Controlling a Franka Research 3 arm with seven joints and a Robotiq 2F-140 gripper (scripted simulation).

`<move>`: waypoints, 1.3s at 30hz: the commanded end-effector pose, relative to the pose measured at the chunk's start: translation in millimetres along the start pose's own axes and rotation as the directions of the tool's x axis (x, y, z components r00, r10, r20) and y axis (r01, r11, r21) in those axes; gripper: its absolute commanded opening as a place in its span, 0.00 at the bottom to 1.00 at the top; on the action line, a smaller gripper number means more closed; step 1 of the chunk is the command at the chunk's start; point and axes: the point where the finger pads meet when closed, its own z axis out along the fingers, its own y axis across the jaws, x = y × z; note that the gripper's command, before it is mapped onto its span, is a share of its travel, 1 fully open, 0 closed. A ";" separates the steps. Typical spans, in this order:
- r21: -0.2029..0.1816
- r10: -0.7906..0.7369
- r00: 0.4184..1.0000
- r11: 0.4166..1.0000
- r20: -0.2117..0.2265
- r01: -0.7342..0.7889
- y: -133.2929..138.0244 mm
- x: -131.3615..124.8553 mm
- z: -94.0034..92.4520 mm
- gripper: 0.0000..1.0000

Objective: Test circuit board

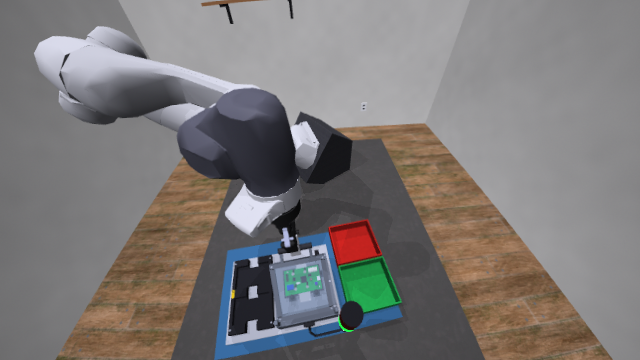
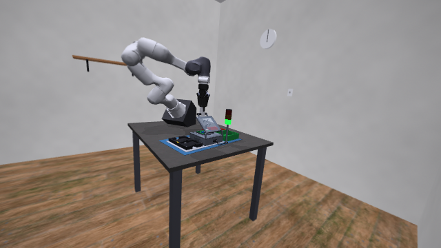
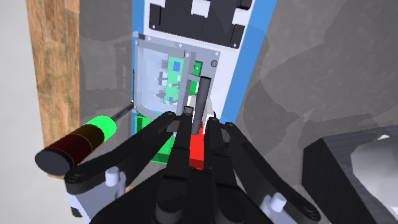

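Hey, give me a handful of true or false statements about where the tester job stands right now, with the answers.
1. The signal tower shows green. True.
2. The circuit board already lies in the green bin. False: it is in the tester, seen through the clear lid; both bins show no board.
3. The lid is latched flat on the tester. False: in the exterior view it stands tilted up.
4. The gripper is shut on the lid's handle. True.
5. A board lies in one of the tray's pockets. False: both black pockets show no board.
6. The red bin stands beside the green bin. True.
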 end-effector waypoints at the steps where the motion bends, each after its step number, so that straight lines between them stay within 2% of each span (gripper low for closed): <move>1: 0.001 0.002 1.000 1.000 -0.001 -0.002 -0.7 0.8 0.7 0.00; 24: 0.002 0.002 1.000 1.000 -0.001 -0.002 -1.8 0.8 -0.7 0.00; 39: 0.002 0.002 1.000 1.000 -0.001 -0.002 -25.8 0.8 -27.5 0.00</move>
